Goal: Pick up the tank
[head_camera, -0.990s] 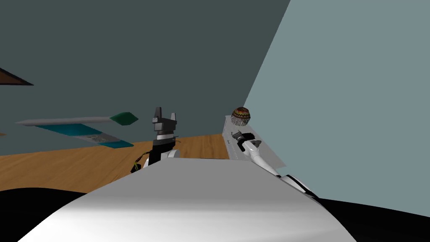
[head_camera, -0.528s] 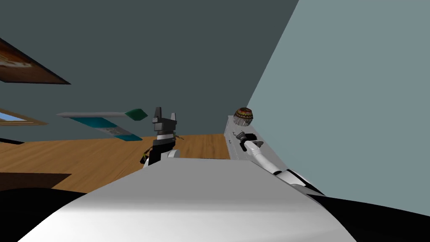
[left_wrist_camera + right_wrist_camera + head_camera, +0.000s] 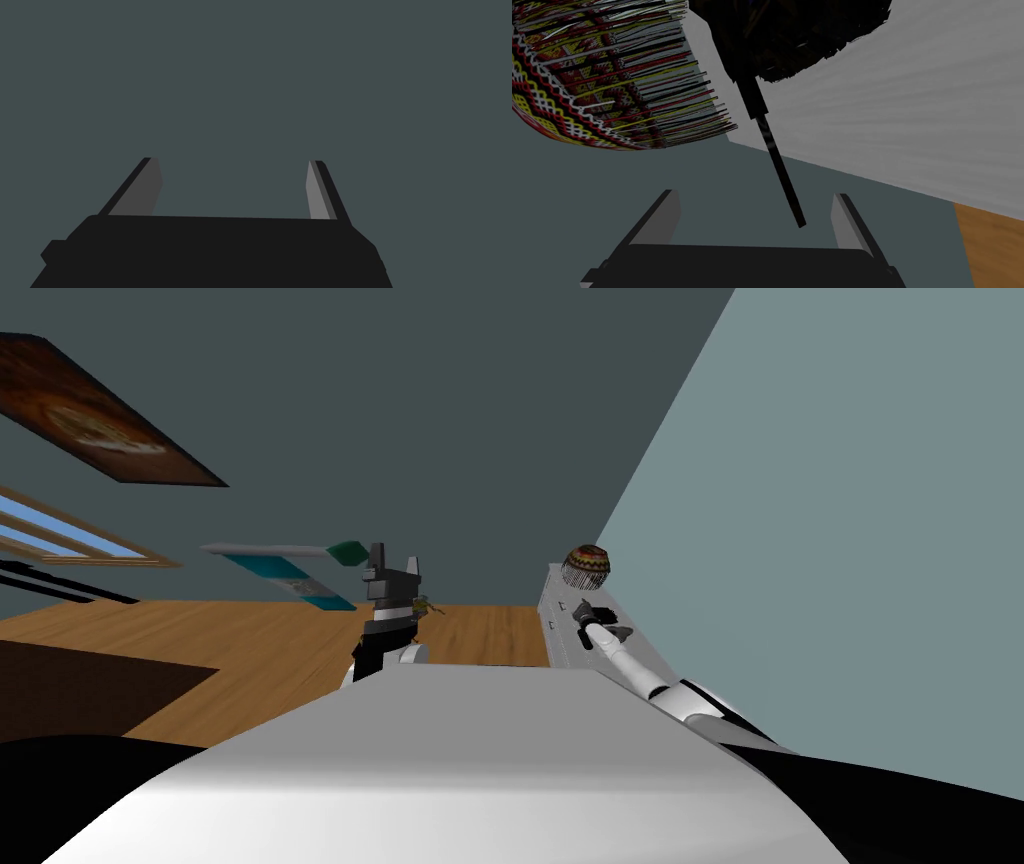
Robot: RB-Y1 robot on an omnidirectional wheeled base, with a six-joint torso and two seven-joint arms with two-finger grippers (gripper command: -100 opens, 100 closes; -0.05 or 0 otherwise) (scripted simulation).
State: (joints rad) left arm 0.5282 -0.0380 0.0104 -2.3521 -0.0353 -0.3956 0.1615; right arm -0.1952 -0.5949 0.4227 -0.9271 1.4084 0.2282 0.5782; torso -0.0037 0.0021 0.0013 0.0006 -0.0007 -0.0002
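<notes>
We are holding our right gripper (image 3: 754,196) out at about 1 o'clock, over the top of a long, light grey, box-shaped cabinet (image 3: 553,638) that is standing against the pale blue-grey wall (image 3: 850,538). Its two fingers are standing wide apart, about a third of the wrist view's width, and are gripping nothing.

What we are taking for the tank (image 3: 792,35) is showing in the right wrist view as a black, ragged-edged mass just ahead of the fingers. A thin black rod (image 3: 774,160) is running from it toward the gripper. The rod's tip is lying in the gap between the fingers, touching neither as far as we can tell.

Just beside the black mass, a rounded thing patterned in red, yellow and white zigzags, with a fringe of thin strands (image 3: 597,85), is sitting. In the head view it is resting on the cabinet top at 12 o'clock from the gripper.

Our left gripper (image 3: 234,161) is standing raised at about 11 o'clock, fingers pointing up, spread wide and empty.

Beyond it, at 11 o'clock, a flat grey wall shelf with teal parts beneath (image 3: 275,551) is jutting from the dark grey-green wall (image 3: 450,408). A dark green diamond-shaped thing (image 3: 347,552) is sitting at its near end. At 10 o'clock a dark brown framed picture (image 3: 110,413) is hanging above a pale wood-framed window (image 3: 70,538). A dark brown rug (image 3: 80,688) is lying on the wooden plank floor (image 3: 250,648) at 9 o'clock.
</notes>
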